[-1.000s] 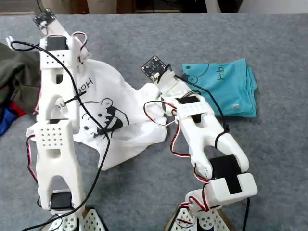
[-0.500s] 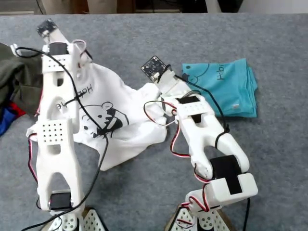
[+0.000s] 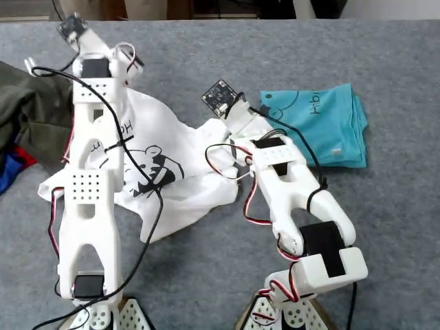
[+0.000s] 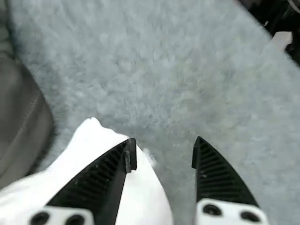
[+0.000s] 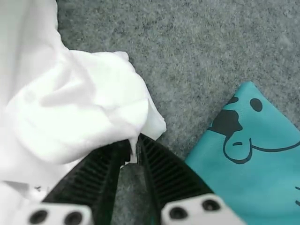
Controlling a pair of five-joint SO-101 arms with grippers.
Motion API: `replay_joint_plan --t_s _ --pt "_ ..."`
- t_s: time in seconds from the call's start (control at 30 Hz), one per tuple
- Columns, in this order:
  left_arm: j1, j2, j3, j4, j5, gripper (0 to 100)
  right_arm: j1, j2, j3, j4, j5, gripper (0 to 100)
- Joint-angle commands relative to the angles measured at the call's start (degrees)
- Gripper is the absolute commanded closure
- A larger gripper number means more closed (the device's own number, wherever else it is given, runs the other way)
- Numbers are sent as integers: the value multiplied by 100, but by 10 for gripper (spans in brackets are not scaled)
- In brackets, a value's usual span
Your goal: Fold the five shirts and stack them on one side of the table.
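Note:
A crumpled white shirt (image 3: 180, 180) with a bear print lies between the two arms. My right gripper (image 3: 236, 139) (image 5: 135, 151) is shut on a bunched edge of the white shirt (image 5: 79, 112), low over the carpet. A folded teal shirt (image 3: 323, 127) (image 5: 255, 154) lies just beyond it at the right. My left gripper (image 3: 100, 72) (image 4: 164, 150) hangs open over the far left corner of the white shirt (image 4: 108, 183); one finger is above the cloth, the other above bare carpet, with nothing held.
An olive garment (image 3: 27, 113) (image 4: 18, 122) lies heaped at the table's left edge, with red and blue cloth (image 3: 10, 165) beside it. Grey carpet (image 3: 385, 227) covers the table. Cables loop along both arms.
The left arm has swung right and farther back, bringing its gripper over the shirt's far corner. The right arm and the shirt's held edge have stayed put.

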Motion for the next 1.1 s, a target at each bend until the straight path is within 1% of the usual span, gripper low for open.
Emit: replay_joint_plan --t_s 0.0,0.13,0.33,0.4,0.5,0.7,0.83,0.97,1.07 --pt "-79 40 352 -554 62 795 92 -13 -295 0 -18 996" --pt "-325 215 413 -624 62 803 92 -13 -295 0 -18 996" --pt "-325 312 413 -220 26 805 92 -13 -295 0 -18 996" --pt "-237 321 413 26 18 804 92 -13 -295 0 -18 996" --pt "-114 303 404 536 -185 803 92 -13 -295 0 -18 996" --pt "0 295 396 1468 -211 803 92 -13 -295 0 -18 996" --pt "-18 312 -255 1697 -185 802 92 -13 -295 0 -18 996" --pt "-26 347 -1046 1688 -185 773 92 -13 -295 0 -18 996" --pt "-18 347 -1275 1618 -202 772 92 -13 -295 0 -18 996"
